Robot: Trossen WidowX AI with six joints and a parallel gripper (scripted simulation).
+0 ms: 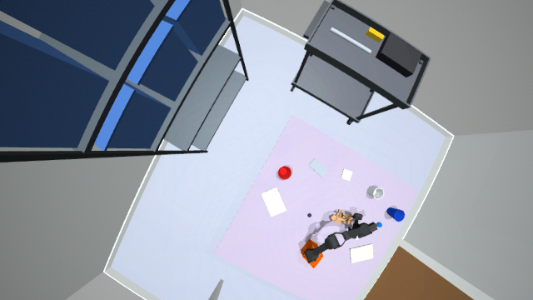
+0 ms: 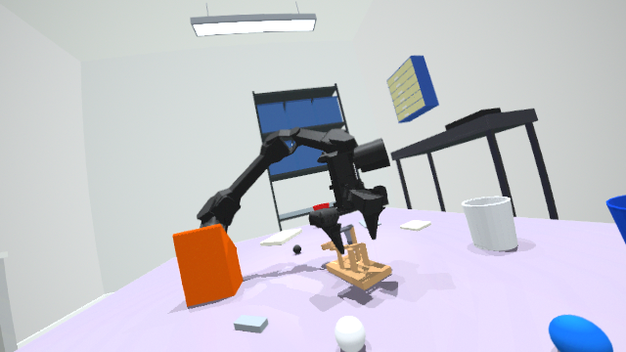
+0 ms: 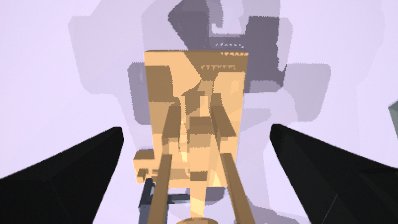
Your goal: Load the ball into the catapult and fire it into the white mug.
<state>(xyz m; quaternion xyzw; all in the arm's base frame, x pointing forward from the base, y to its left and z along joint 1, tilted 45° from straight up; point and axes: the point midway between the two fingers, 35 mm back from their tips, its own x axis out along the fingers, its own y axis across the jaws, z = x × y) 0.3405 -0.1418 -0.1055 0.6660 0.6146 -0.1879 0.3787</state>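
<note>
The wooden catapult [image 1: 342,217] [image 2: 362,276] [image 3: 200,140] stands on the pink mat [image 1: 258,233]. My gripper [image 2: 358,244] [image 3: 198,132] is open and empty above it, one finger on each side of the frame in the wrist view. The catapult's cup only just shows at the bottom edge of the wrist view, so its contents are hidden. The white mug [image 1: 376,192] [image 2: 490,225] stands upright, apart from the catapult. A white ball [image 2: 349,333], a blue ball [image 1: 379,224] [image 2: 580,334] and a small black ball [image 1: 309,215] [image 2: 296,249] lie apart from the catapult.
A blue cup [image 1: 396,214] [image 2: 618,215] is near the mug. A red cup [image 1: 285,172] is farther off. The orange block [image 2: 207,266] is at the arm's base. A grey block [image 2: 250,323] and flat white pieces [image 1: 273,202] [image 1: 361,253] lie around.
</note>
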